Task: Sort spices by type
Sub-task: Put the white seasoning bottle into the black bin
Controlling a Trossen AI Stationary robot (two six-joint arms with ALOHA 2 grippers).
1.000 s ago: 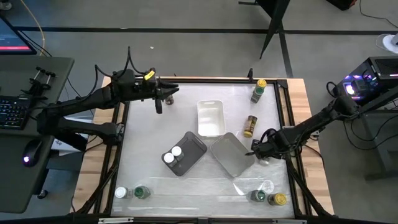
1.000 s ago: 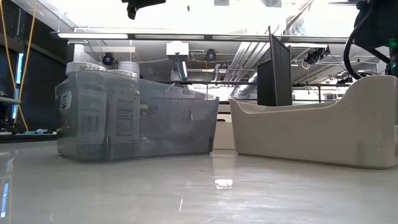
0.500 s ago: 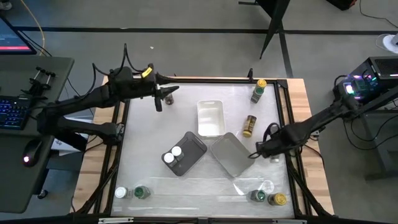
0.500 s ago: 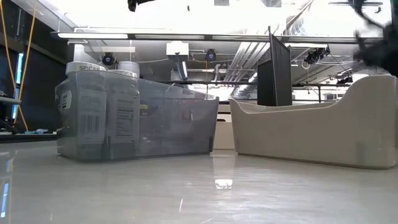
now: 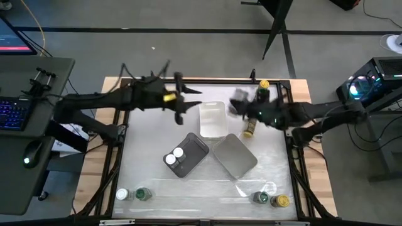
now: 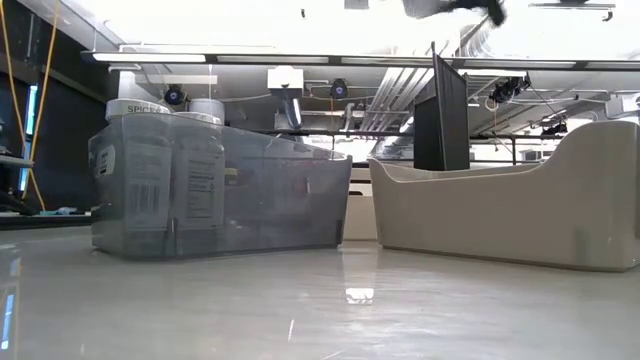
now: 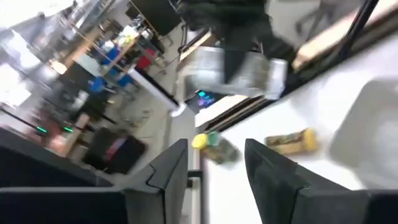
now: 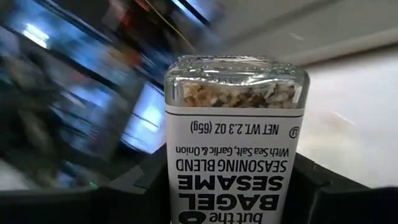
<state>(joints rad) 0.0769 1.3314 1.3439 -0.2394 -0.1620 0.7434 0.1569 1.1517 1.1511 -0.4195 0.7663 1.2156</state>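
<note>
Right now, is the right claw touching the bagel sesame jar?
Touching. The right wrist view shows the right claw with a dark finger pressed against each side of the bagel sesame jar, no gap either side; the jar is carried.

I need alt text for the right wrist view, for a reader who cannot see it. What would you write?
A clear spice jar fills the frame, held upside down between the right claw's dark fingers, its label reading "bagel sesame seasoning blend, sea salt, garlic and onion". The room behind is streaked with motion blur.

Overhead and table-level views, both showing the grey tray (image 5: 186,154).
</note>
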